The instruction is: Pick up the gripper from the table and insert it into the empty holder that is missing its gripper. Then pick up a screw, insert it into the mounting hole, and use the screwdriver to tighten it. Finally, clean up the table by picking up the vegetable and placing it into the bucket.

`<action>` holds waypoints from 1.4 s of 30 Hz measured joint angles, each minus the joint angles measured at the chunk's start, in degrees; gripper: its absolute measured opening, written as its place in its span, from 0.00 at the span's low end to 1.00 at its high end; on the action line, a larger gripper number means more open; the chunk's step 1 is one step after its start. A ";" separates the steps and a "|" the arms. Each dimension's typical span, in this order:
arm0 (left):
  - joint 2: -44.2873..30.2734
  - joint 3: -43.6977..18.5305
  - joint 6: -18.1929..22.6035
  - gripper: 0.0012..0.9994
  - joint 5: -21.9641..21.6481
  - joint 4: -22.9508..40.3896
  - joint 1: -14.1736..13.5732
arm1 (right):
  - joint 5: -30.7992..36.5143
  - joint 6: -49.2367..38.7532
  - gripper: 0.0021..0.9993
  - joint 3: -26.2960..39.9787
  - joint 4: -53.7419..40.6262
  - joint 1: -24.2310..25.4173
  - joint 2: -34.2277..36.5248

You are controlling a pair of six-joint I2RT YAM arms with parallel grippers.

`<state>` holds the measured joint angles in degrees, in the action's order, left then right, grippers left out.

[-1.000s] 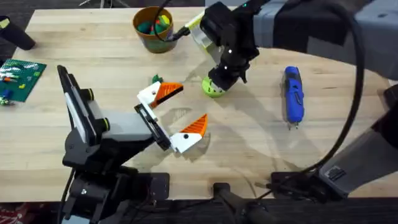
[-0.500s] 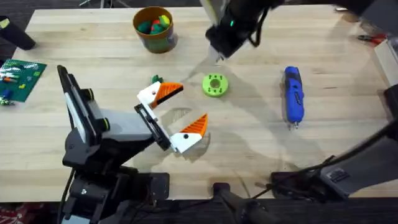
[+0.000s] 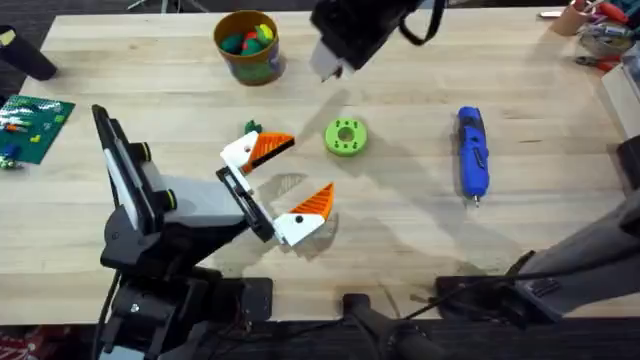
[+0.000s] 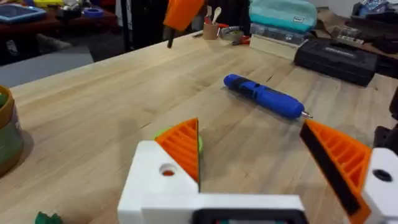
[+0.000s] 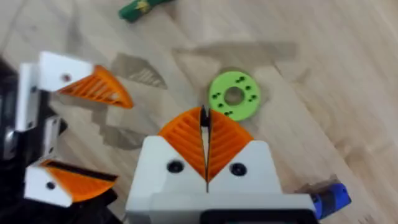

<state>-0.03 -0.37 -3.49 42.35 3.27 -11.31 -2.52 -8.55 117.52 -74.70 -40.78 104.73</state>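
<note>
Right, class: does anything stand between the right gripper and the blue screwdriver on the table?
Nothing visible does. The right gripper hangs above the table, over the far side of the lime-green disc. The screwdriver lies apart, farther toward the right, with bare wood between them. The disc sits off that line.

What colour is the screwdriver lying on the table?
Blue, with a thin metal tip; the screwdriver shows best in the overhead view.

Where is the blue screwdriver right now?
In the overhead view the screwdriver lies flat on the table's right side, to the right of the lime-green disc, with its metal tip toward the arms' bases.
</note>
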 joint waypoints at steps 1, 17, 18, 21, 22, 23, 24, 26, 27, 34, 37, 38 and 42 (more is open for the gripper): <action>0.00 0.00 0.00 0.99 0.00 0.00 0.00 | -0.71 -0.31 0.00 0.01 -0.02 -0.68 0.00; 0.00 0.00 0.00 0.99 0.00 0.00 0.00 | -4.00 -2.65 0.00 0.03 0.82 -13.24 0.00; 0.00 0.01 0.00 0.99 0.00 0.00 0.00 | -4.00 -2.66 0.00 0.03 1.19 -14.03 0.00; 0.00 0.01 0.00 0.99 0.00 0.00 0.00 | -4.05 -3.33 0.00 0.03 1.94 -16.28 0.00; 0.00 0.01 0.00 0.99 0.00 0.00 0.00 | -4.15 -3.61 0.00 0.03 2.08 -16.92 0.00; 0.00 0.01 0.00 0.99 0.00 0.00 0.00 | -4.24 -3.82 0.00 0.03 2.17 -17.48 0.00; 0.00 0.01 0.00 0.99 0.00 0.00 0.00 | -4.31 -4.10 0.00 0.03 2.22 -17.95 0.00; 0.00 0.00 0.00 0.99 0.00 0.00 0.00 | -4.42 -4.87 0.00 0.03 2.21 -18.60 0.00; -0.01 0.01 0.00 0.99 0.00 0.00 0.00 | -4.42 -5.29 0.00 0.03 2.20 -18.85 0.00; 0.00 0.01 0.00 0.99 0.00 0.00 0.00 | -4.42 -7.91 0.00 0.03 1.89 -19.46 0.00; 0.00 0.01 0.00 0.99 0.00 0.00 0.00 | -4.41 -9.06 0.00 0.03 1.15 -19.47 0.00; 0.00 0.01 0.00 0.99 0.00 0.00 0.00 | -4.39 -9.56 0.00 0.03 1.13 -19.47 0.00; 0.00 0.00 0.00 0.99 0.00 0.00 0.00 | -4.37 -11.01 0.00 0.03 2.49 -19.14 0.02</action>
<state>-0.03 -0.38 -3.49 42.35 3.27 -11.31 -6.90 -19.57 117.56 -72.21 -59.92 104.75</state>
